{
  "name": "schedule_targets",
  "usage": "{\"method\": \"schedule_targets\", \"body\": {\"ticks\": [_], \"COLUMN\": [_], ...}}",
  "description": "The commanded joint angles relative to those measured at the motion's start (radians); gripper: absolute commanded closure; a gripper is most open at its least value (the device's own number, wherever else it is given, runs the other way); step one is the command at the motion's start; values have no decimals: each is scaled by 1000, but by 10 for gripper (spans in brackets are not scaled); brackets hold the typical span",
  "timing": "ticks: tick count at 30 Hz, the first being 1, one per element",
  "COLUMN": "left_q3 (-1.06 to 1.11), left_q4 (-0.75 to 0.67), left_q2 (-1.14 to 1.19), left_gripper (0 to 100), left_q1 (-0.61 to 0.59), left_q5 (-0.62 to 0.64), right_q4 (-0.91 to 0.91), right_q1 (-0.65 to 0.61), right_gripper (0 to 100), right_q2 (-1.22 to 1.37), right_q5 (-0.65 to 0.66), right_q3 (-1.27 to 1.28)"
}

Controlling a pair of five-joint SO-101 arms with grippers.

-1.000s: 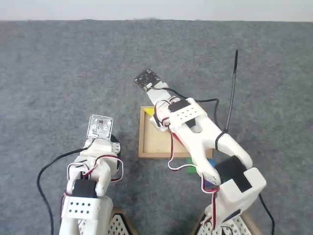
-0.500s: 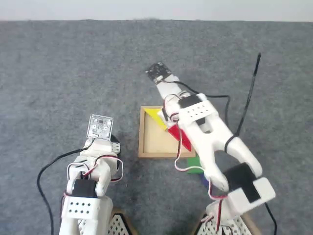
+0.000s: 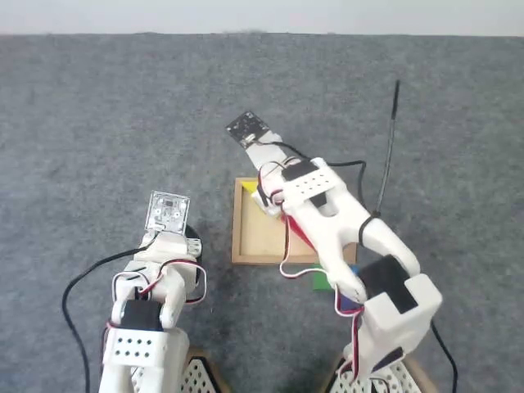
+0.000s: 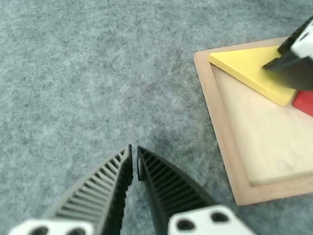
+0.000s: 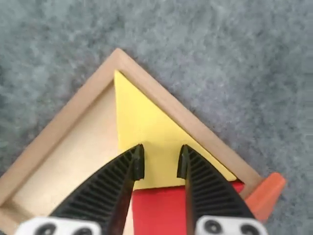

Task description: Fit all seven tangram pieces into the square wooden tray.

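Note:
The square wooden tray (image 3: 239,246) lies in the middle of the table. A yellow triangle (image 5: 142,122) fills its far left corner, and a red piece (image 5: 166,205) lies against it. My right gripper (image 5: 160,159) hangs just over the yellow triangle, open by a narrow gap with nothing between its fingers. An orange piece (image 5: 264,193) sticks out beyond the tray's rim (image 5: 73,117). Green (image 3: 321,280) and blue (image 3: 348,304) pieces lie on the carpet near the tray's front edge, partly under the right arm (image 3: 315,196). My left gripper (image 4: 134,152) is shut and empty over bare carpet, left of the tray (image 4: 215,107).
Grey carpet covers the whole table. The left arm (image 3: 155,286) stands at the front left, well apart from the tray. A thin black cable (image 3: 389,147) rises behind the right arm. The right arm hides much of the tray's right half.
The right arm swung to the right, baring the yellow and red pieces, then came back left over the tray's far left corner. The left arm has kept still.

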Motion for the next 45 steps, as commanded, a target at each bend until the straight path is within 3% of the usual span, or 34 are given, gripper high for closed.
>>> {"method": "schedule_targets", "body": {"ticks": [1,19,25,33,45], "left_q3": [-8,-8,-8,-8,-8], "left_q4": [2,2,2,2,2], "left_q2": [-12,-12,-12,-12,-12], "left_gripper": [985,985,985,985,985], "left_q1": [-5,-5,-5,-5,-5], "left_q5": [8,8,8,8,8], "right_q4": [38,36,-47,-50,31], "right_q1": [59,33,22,-44,65], "right_gripper": [861,861,861,861,861], "right_q2": [-1,-128,-5,191,168], "right_q5": [20,11,-68,-71,-23], "right_q3": [-26,-80,-198,-290,-270]}}
